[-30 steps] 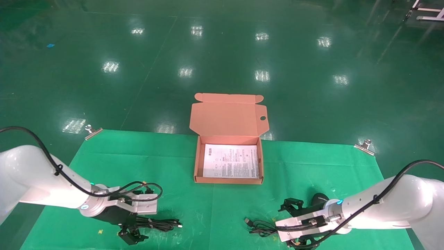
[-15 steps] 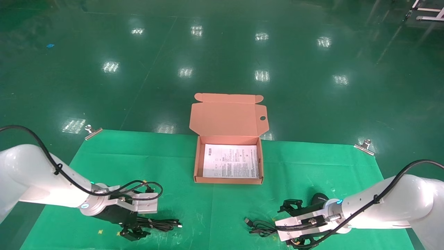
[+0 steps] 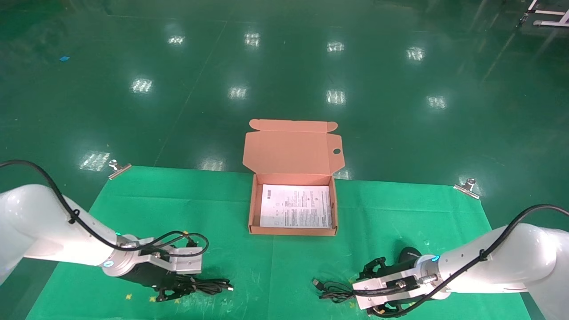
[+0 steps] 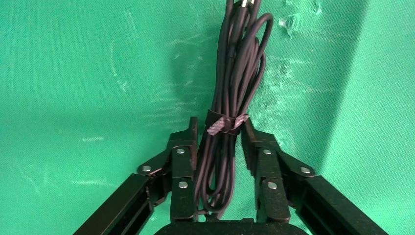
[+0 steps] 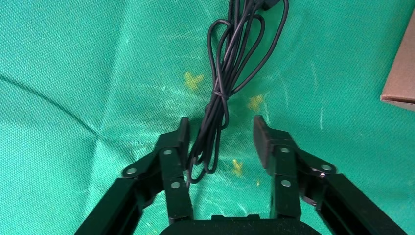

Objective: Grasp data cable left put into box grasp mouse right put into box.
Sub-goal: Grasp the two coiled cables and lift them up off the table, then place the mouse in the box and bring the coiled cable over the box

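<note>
The data cable lies as a long black bundle on the green cloth at the front left. In the left wrist view the bundle runs between my left gripper's fingers. They are closing on it from both sides at its tie wrap. This gripper is low on the cloth. The mouse sits at the front right, partly hidden behind my right arm. My right gripper is open. Its fingers straddle the mouse's thin cord, with the gripper's middle beside the loops. The open box stands at the middle.
The box's lid stands open at the back and a white printed sheet lies inside. A box corner shows in the right wrist view. Metal clips hold the cloth's far corners.
My left gripper has come down over the data cable and its fingers have drawn in round the bundle. My right gripper has lowered slightly toward the mouse cord.
</note>
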`<action>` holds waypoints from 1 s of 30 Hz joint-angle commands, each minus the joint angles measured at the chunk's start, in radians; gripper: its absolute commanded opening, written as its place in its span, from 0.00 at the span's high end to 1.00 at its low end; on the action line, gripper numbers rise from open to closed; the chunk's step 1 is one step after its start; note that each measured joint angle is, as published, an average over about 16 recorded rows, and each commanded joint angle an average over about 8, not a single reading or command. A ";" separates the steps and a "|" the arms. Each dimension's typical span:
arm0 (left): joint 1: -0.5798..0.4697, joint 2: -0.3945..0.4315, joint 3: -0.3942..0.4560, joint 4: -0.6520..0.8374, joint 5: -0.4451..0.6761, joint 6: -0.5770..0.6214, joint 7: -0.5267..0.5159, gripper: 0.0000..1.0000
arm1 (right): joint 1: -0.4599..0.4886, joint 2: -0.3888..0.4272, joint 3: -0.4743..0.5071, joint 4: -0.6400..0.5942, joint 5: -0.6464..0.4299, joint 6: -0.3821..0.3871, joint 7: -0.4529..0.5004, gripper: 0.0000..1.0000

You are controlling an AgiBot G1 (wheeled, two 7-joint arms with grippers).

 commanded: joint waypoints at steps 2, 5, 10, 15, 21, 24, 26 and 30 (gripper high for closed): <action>0.000 0.000 0.000 -0.001 0.000 0.001 0.000 1.00 | 0.000 0.000 0.000 0.001 0.000 -0.001 0.000 1.00; 0.000 -0.001 0.000 -0.002 0.000 0.001 -0.001 1.00 | 0.000 0.000 0.000 0.001 0.000 -0.001 0.000 1.00; 0.000 -0.001 0.000 -0.003 0.001 0.001 -0.001 1.00 | 0.000 0.001 0.000 0.002 0.001 -0.001 0.000 1.00; -0.003 -0.009 -0.003 -0.011 -0.004 0.007 0.010 1.00 | 0.000 0.001 0.000 0.002 0.001 -0.002 0.001 1.00; -0.021 -0.073 -0.018 -0.080 -0.029 0.049 0.056 1.00 | 0.037 0.036 0.026 0.019 0.012 -0.002 0.035 1.00; -0.045 -0.119 -0.028 -0.145 -0.036 0.067 0.057 1.00 | 0.080 0.074 0.059 0.052 0.033 0.000 0.076 1.00; -0.066 -0.149 -0.033 -0.200 -0.032 0.067 0.044 1.00 | 0.112 0.097 0.086 0.082 0.050 0.005 0.106 1.00; -0.107 -0.196 -0.042 -0.329 -0.005 0.040 -0.012 1.00 | 0.180 0.115 0.132 0.131 0.077 0.026 0.165 1.00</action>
